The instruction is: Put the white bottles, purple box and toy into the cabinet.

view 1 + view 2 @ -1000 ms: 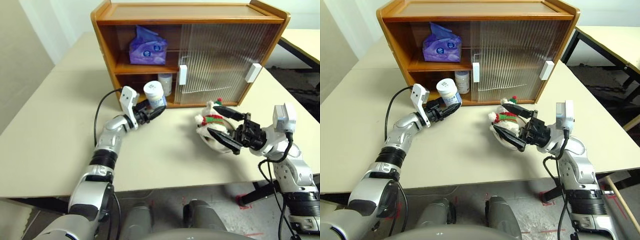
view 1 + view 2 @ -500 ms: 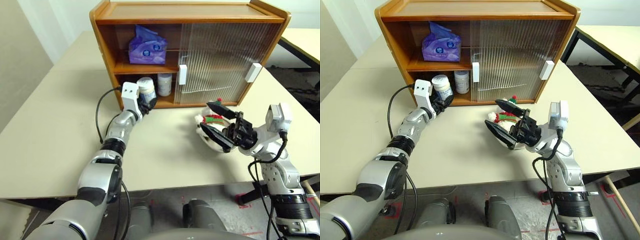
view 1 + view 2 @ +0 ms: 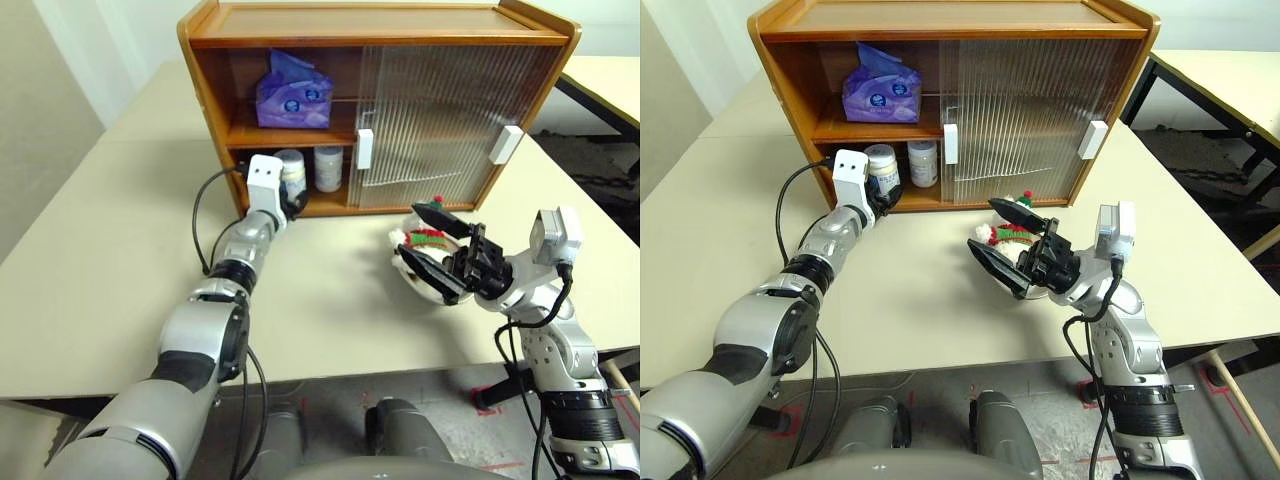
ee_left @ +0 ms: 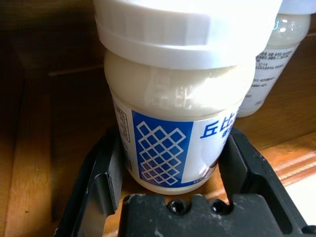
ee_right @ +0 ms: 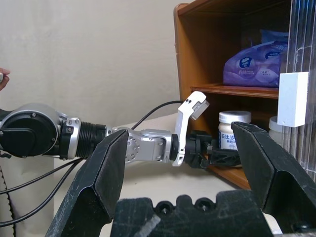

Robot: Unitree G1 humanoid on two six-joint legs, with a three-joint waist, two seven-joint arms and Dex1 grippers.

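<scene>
- While the left gripper [image 4: 168, 197] grips one white bottle [image 4: 177, 123] at the cabinet [image 3: 380, 40] lower shelf, the second bottle [image 3: 328, 167] stands just right.
- Purple box [image 3: 293, 92] lies on the upper shelf.
- Right gripper [image 3: 432, 243] is wide open, empty, near the toy [image 3: 425, 235] on the worktop [image 3: 100, 250].

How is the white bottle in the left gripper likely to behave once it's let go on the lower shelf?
The white bottle is squat and wide, so it probably stands steadily. Its smooth plastic wall looks somewhat slippery, though the left gripper clamps it low on both sides. It stands close to the second bottle, so a nudge might knock that.
</scene>
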